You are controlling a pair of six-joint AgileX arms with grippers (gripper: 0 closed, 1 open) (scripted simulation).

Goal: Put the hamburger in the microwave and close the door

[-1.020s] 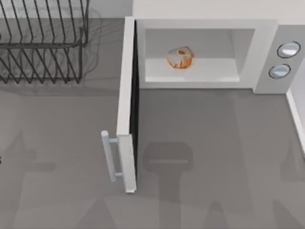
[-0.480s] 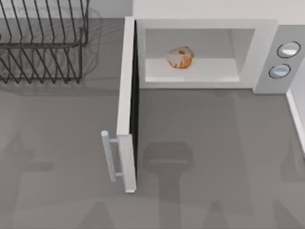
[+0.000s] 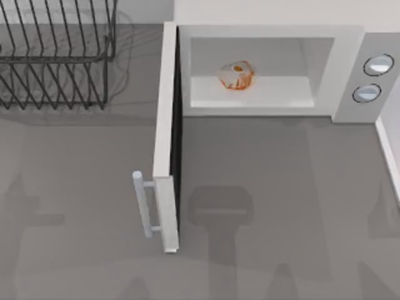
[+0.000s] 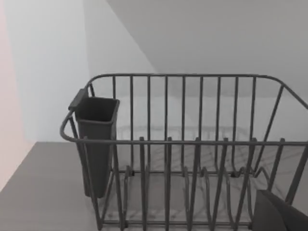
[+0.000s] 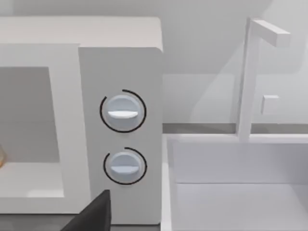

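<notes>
We see the hamburger (image 3: 237, 75) resting inside the microwave (image 3: 269, 34) at the far side, its door (image 3: 165, 137) swung wide open toward us; we cannot tell either gripper's state.

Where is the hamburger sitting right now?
In the top view, the hamburger rests on the floor of the microwave cavity, left of centre, with the door standing open at its left.

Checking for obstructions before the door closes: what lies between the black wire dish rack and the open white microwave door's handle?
In the top view, bare grey table separates the dish rack from the door's pale bar handle.
</notes>
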